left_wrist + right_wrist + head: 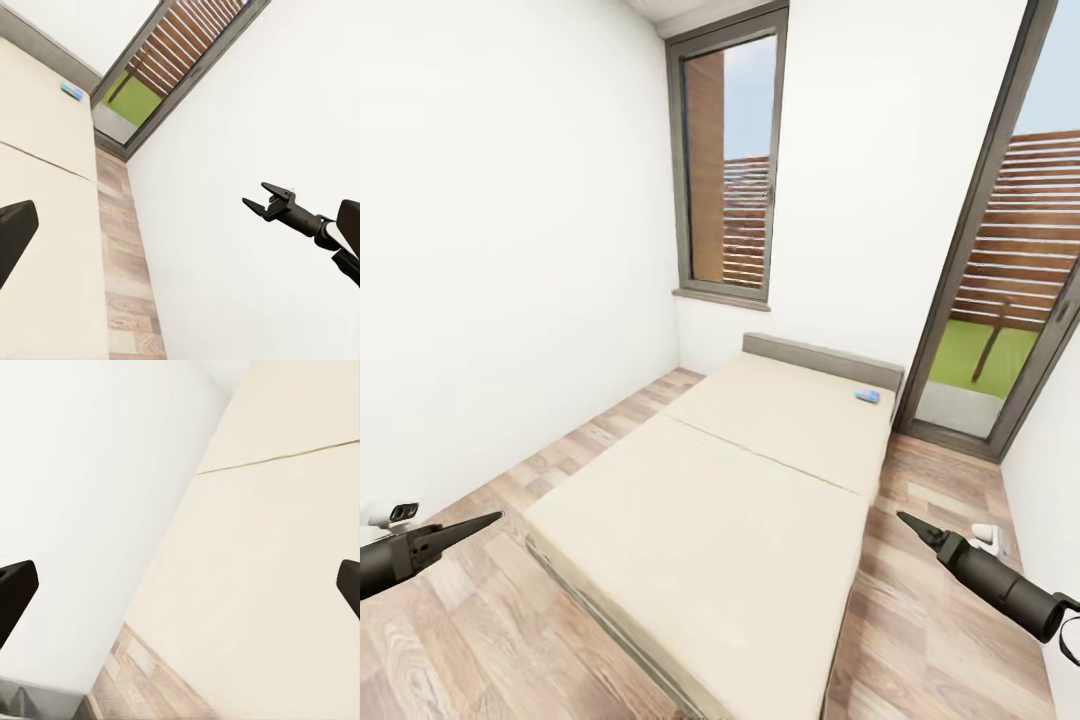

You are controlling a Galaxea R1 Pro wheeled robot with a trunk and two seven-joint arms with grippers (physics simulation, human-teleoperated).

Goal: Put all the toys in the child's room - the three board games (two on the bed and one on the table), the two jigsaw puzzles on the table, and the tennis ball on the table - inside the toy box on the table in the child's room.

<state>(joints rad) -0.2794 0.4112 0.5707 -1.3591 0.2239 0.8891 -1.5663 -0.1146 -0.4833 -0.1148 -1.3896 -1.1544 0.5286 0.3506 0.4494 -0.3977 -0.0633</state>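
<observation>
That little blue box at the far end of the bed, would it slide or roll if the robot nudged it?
The blue board game looks flat, so it would probably slide, not roll. It seems small, likely light. The cream mattress of the bed may drag against it.

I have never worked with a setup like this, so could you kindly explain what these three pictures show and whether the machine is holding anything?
These are simulator renders from a wheeled robot with two arms. The large picture comes from its head camera, looking down a narrow room at a bed with a cream mattress. The dark pointed shapes at the lower corners are its left gripper and right gripper.

The other two come from cameras near each gripper. In the left wrist view, the right gripper shows across the room with its jaws open and nothing between them.

Neither gripper holds anything. One small blue board game lies on the far end of the bed, near the headboard and the glass door.
</observation>
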